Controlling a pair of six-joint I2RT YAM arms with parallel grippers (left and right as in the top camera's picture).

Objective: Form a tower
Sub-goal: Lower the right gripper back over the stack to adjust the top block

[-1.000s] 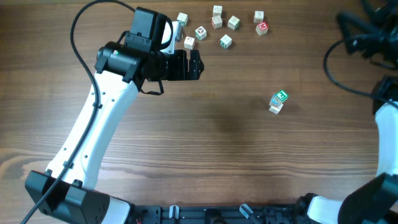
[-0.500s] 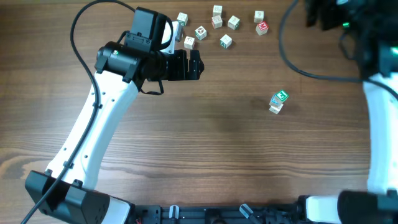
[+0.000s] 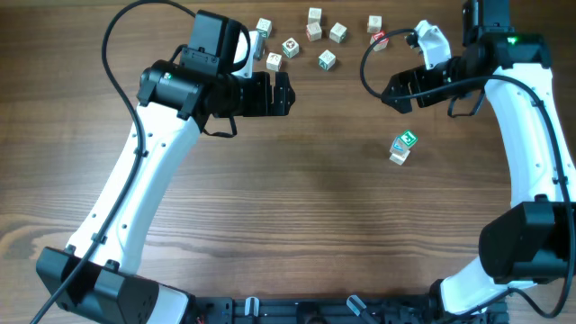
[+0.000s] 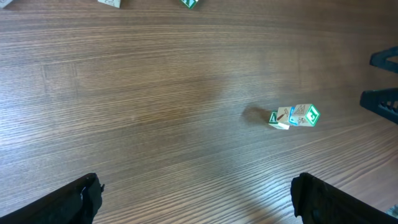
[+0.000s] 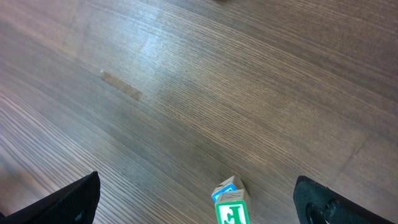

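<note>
At the left, over bare wood on the table (image 3: 297, 207): left gripper (image 3: 290, 94) hanging with jaws spread wide and nothing between them, pointing toward the middle, its dark fingertips (image 4: 74, 199) framing mostly bare boards, with the tower and edges of loose cubes also in its own wrist view. Just beyond it, along the far edge: a scatter of loose cubes (image 3: 327, 59), single and unstacked, the nearest close to the left gripper but not touched. Farther right, well apart from that scatter: the tower (image 3: 402, 148), three cubes high, green-marked cube on top, blue-marked one under it, the cubes turned slightly against each other rather than squared up; standing free, touched by neither arm, seen also from the left wrist (image 4: 294, 116) and low in the right wrist view (image 5: 231, 202). Rightmost: right gripper (image 3: 393, 92), likewise fully spread and empty, hovering between the loose cubes and the tower, near the tower but clear of it. By judgement, partly done: three levels standing, many cubes left on the far edge; for a taller tower, next a grasp on a loose cube and a careful placement on the green top.
</note>
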